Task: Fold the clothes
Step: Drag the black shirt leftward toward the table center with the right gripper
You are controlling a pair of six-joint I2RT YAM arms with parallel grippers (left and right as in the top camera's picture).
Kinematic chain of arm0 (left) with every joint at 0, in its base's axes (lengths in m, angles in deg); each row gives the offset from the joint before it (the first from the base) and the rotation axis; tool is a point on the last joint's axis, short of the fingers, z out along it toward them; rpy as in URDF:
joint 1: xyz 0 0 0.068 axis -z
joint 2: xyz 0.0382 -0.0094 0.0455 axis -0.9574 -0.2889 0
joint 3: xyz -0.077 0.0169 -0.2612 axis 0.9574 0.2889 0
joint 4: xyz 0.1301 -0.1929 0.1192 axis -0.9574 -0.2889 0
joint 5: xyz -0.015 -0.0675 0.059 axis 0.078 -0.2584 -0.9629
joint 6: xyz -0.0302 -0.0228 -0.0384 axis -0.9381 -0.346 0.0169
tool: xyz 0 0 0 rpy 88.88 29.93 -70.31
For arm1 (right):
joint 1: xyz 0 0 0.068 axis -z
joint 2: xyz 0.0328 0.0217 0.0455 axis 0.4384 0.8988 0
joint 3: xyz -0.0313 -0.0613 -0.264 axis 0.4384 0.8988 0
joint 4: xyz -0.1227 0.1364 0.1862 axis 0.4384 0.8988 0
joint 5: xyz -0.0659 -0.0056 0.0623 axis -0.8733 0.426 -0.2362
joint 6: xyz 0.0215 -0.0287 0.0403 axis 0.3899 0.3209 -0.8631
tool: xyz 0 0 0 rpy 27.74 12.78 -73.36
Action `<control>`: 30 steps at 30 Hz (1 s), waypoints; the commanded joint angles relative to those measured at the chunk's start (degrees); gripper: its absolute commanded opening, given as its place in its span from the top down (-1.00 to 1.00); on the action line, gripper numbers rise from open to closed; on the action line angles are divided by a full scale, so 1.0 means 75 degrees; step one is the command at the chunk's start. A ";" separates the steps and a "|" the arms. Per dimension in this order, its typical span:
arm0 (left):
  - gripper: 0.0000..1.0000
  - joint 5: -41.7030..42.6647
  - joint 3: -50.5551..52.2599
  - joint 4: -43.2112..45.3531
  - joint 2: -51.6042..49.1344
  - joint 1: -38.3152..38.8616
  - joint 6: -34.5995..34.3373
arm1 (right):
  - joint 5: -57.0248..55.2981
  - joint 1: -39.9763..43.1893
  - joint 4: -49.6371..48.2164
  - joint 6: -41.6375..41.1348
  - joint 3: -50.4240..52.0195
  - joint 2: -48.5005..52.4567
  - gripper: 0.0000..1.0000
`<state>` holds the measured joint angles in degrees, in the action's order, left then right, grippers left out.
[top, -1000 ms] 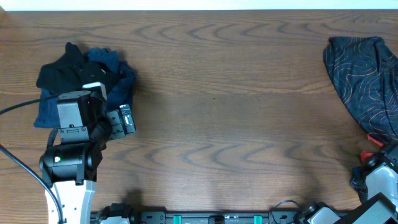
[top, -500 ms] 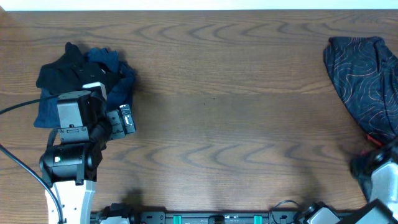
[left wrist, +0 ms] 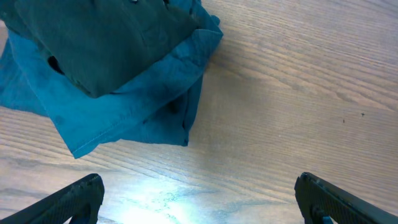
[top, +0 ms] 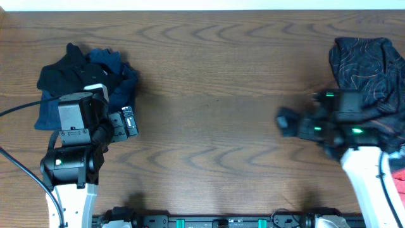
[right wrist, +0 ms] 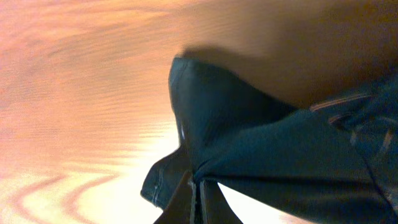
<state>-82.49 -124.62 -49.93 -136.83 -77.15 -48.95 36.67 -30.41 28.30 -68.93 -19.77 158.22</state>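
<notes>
The black jersey (top: 366, 60) with fine orange-pink lines lies bunched at the table's right edge. My right gripper (top: 288, 121) is left of it, shut on a fold of the jersey's dark cloth (right wrist: 273, 155), pinched between the fingers (right wrist: 198, 194) above the wood. My left gripper (top: 126, 121) is open and empty. It hovers over bare wood (left wrist: 199, 199) just beside a pile of other clothes (top: 85, 76).
The left pile holds a blue garment (left wrist: 124, 106) with a dark one (left wrist: 106, 37) on top. A red patch (top: 398, 183) shows at the right edge near the right arm. The wooden table (top: 215, 95) spans the view between the arms.
My right arm has swung from the bottom right corner up and to the left, with jersey cloth in its fingers. The jersey's lower part has been lifted and pulled left. The left arm has not moved.
</notes>
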 commanded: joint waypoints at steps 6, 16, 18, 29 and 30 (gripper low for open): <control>-0.99 0.0017 -0.0154 -0.0009 -0.0015 0.0029 -0.0070 | -0.0067 -0.2602 -0.3386 -0.0099 -0.0038 0.1274 0.97; -0.96 0.0023 -0.0154 -0.0009 -0.0015 0.0032 -0.0070 | -0.1614 -0.3045 -0.5053 -0.0090 -0.0146 0.2162 -0.50; -0.96 0.0058 -0.0154 0.0015 -0.0015 0.0032 -0.0070 | -0.2028 -0.2637 -0.4491 -0.0035 -0.0370 0.1894 -0.82; -0.95 0.2224 -0.0154 0.0874 -0.0924 0.1128 -0.0073 | -0.2530 0.0638 -0.0886 -0.0096 -0.0938 -0.0184 -0.99; -0.95 0.2361 -0.0154 0.0997 -0.1110 0.1376 -0.0073 | -0.2530 0.0863 -0.0673 -0.0096 -0.0938 -0.0300 -0.99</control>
<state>-70.69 -124.79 -43.57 -142.14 -70.55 -49.15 19.14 -27.59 20.81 -69.32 -26.26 157.83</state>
